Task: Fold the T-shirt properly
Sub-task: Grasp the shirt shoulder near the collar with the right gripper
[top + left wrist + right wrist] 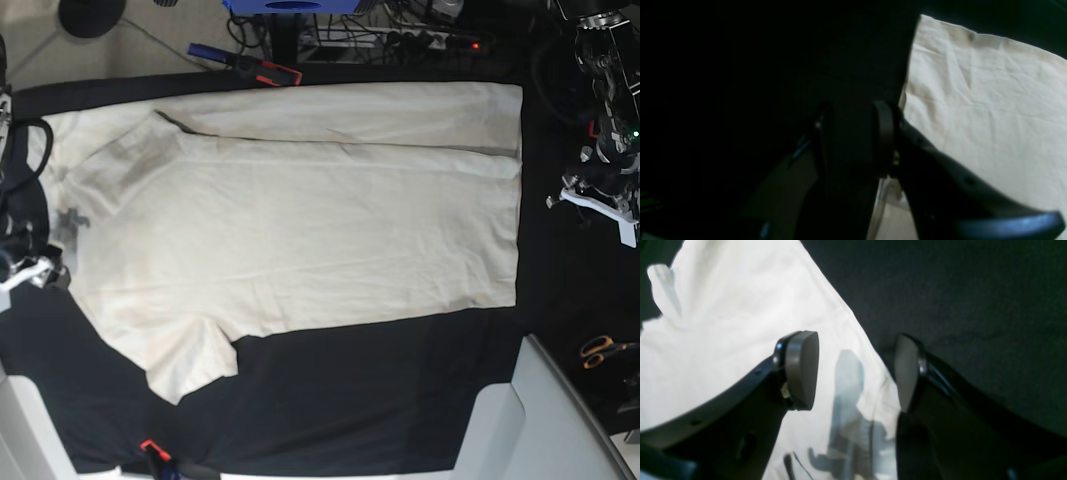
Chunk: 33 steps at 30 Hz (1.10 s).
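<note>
**Q:** Where was the T-shirt (300,220) when you paused?

**A:** It lay spread flat on the black counter (380,400), neck end toward the right arm's side, hem toward the left arm. The far long side was already turned in over the body; the near sleeve stuck out unfolded.

**Q:** And the tools?

**A:** The right tool (857,371) hung with its jaws wide apart and empty, straddling the shirt's edge: one pad over cloth, the other over bare counter. The left tool (860,140) sat near the hem corner, and its wrist view showed it partly open, not pinching fabric.

**Q:** What worried you?

**A:** Mostly an uneven lift. If one tool closed on both layers and the other caught a single layer — or nothing — the cloth would skew and the existing fold could slide open. The right pad over the counter might also snag the black cover instead of the shirt. And soft, wrinkled cotton tends to bunch — I judged a fast drag would crumple it.
</note>
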{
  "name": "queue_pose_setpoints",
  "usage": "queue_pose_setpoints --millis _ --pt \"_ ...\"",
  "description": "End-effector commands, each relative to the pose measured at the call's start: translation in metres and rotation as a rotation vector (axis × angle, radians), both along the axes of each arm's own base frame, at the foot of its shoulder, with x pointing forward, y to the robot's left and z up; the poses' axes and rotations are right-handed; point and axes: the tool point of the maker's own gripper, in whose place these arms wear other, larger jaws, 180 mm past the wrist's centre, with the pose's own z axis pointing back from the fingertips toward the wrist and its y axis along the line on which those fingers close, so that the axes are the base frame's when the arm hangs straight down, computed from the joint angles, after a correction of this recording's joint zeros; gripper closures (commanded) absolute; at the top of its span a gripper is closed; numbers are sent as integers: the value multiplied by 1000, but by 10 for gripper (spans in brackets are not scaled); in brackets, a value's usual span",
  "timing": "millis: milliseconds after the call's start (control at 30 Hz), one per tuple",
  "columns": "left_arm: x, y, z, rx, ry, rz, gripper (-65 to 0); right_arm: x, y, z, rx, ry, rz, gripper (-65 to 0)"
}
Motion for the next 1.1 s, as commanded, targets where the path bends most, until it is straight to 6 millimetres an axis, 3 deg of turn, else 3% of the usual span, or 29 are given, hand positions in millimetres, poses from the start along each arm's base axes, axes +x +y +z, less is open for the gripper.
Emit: queue_pose_setpoints --millis 0,400,600,733,1067 --pt "7 6 15 29 -42 -5 -169 14 -12 19 -16 -57 -10 -342" --pt "6 6 14 29 -39 -5 -169 4 -1 5 -58 1 67 -342" --pt "5 6 13 29 -36 -6 -169 0 -34 6 -132 11 -37 -342" --pt "5 6 13 28 -35 -5 -169 -1 -36 5 -135 14 -49 -342" --pt "5 6 13 28 -35 -5 -169 -3 -7 -10 -94 45 -10 -342"
